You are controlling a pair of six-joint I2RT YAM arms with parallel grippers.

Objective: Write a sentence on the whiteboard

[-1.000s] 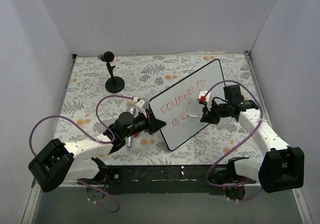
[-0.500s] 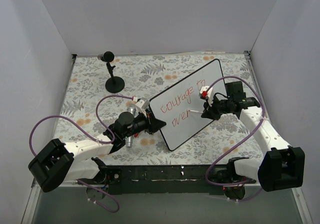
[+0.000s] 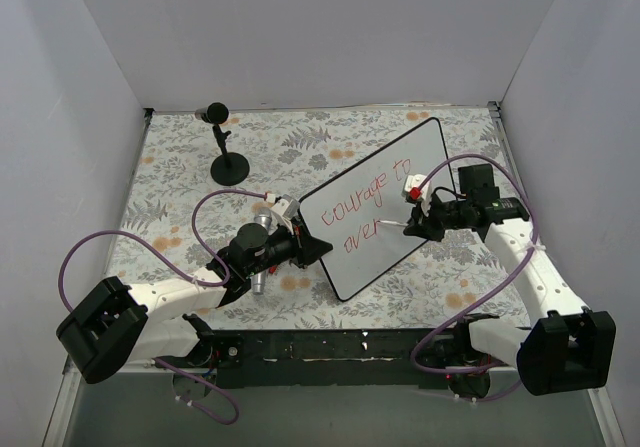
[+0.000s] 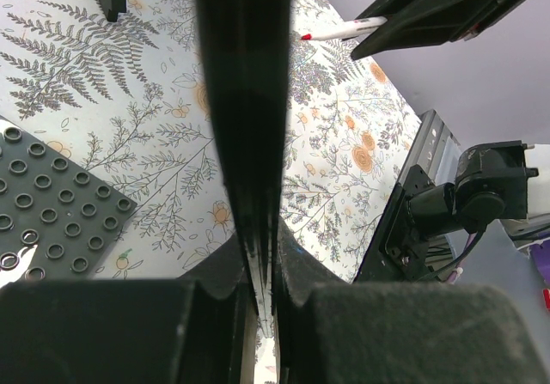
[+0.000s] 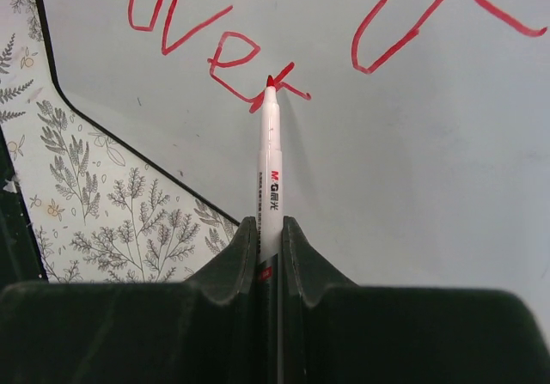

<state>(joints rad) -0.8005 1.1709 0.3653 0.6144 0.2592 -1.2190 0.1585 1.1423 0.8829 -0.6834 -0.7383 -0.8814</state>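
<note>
The whiteboard (image 3: 385, 182) stands tilted on the floral table, its face toward the right arm. My left gripper (image 3: 306, 249) is shut on its lower left edge; in the left wrist view that black edge (image 4: 245, 100) runs up between the closed jaws of the left gripper (image 4: 262, 251). The sentence (image 3: 372, 199) reads "courage to" in red, with "over" (image 5: 193, 36) below it. My right gripper (image 5: 269, 229) is shut on a white marker (image 5: 271, 165), whose red tip hovers just off the board at the last letter. From above, the right gripper (image 3: 420, 224) sits beside the board's right half.
A black ball-topped stand (image 3: 228, 159) is at the back left. A dark perforated plate (image 4: 51, 212) lies on the table left of the board. Purple cables loop over both arms, and white walls enclose the table on three sides.
The right gripper rose slightly with the marker, and the second line gained a stroke, now reading "over". The left arm and board stayed still.
</note>
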